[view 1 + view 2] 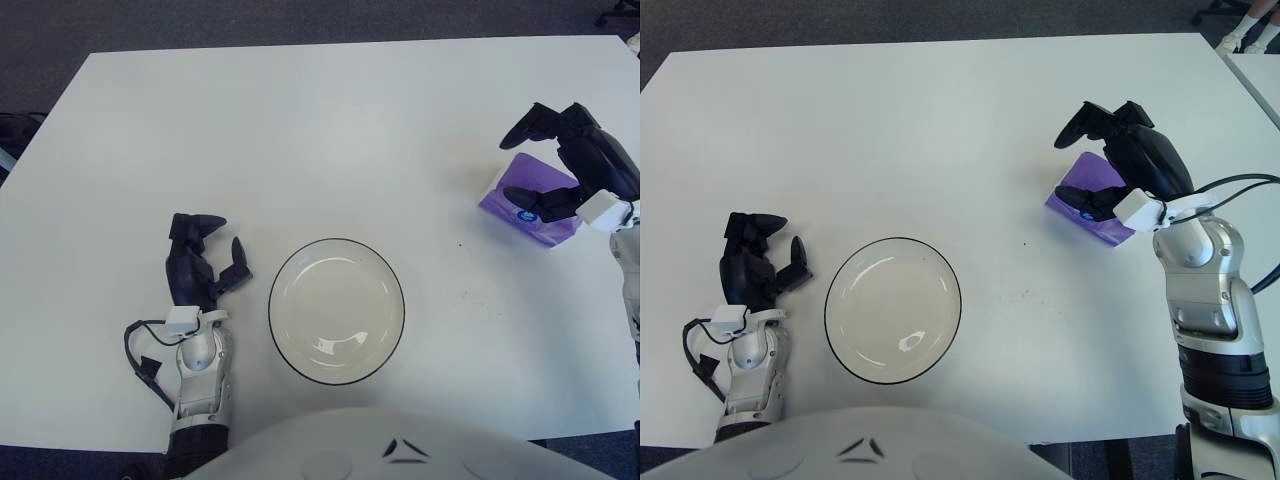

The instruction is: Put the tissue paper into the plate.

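The tissue paper is a purple pack lying flat on the white table near its right edge. My right hand hovers over the pack's far-right side, its fingers lifted and spread above it and its thumb low by the pack's near face; nothing is clasped. The empty white plate with a dark rim sits at the front centre, well to the left of the pack. My left hand shows idle just left of the plate, fingers loosely curled around nothing.
The white table runs wide behind and between plate and pack. A black cable loops beside my left wrist. Dark floor lies beyond the table's far and left edges.
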`<action>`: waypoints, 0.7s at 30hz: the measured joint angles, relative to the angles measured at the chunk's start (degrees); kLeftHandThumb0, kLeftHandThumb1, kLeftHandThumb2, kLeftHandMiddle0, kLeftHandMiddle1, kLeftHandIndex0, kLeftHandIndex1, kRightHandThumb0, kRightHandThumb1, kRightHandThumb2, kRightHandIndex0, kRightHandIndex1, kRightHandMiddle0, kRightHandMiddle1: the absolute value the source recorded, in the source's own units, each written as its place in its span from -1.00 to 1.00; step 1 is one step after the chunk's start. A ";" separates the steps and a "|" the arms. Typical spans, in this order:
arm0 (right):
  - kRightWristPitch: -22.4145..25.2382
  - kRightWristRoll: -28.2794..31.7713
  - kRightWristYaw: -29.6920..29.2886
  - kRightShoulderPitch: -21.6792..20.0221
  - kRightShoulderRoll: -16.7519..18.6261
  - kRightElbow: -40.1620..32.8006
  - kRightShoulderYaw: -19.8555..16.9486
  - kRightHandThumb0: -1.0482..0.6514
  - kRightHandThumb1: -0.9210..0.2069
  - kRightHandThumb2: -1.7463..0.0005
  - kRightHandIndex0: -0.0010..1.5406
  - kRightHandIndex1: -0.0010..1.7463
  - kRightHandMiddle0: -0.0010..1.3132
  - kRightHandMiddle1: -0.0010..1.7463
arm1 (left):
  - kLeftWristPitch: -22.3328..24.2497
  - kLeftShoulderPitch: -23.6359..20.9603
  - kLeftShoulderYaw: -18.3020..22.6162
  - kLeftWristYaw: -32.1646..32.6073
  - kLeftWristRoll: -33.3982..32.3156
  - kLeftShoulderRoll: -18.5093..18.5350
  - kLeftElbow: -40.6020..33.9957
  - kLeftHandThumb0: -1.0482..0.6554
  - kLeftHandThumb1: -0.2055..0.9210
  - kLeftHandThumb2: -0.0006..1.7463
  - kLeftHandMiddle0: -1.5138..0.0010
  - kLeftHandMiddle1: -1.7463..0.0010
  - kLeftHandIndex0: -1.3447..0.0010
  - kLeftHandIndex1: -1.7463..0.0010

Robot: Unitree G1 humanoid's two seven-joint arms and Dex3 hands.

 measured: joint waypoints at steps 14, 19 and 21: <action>0.43 -3.85 19.21 -9.18 -19.58 7.70 4.61 -1.00 -0.52 0.56 -1.00 -1.00 -1.00 -1.00 | 1.08 0.46 -0.31 -0.03 0.34 -0.30 -0.46 0.22 -0.05 0.42 0.11 -0.74 0.37 -1.00; 1.46 -2.97 22.41 -9.18 -19.57 5.49 5.32 -0.98 -0.48 0.59 -1.00 -1.00 -1.00 -1.00 | 1.00 0.49 -0.34 -0.04 0.33 -0.42 -0.45 0.22 -0.02 0.40 0.13 -0.75 0.39 -1.00; 2.06 -2.35 23.83 -9.31 -19.85 4.83 5.31 -0.95 -0.40 0.53 -1.00 -1.00 -1.00 -1.00 | 1.01 0.49 -0.34 -0.04 0.32 -0.45 -0.46 0.22 -0.01 0.40 0.13 -0.75 0.39 -1.00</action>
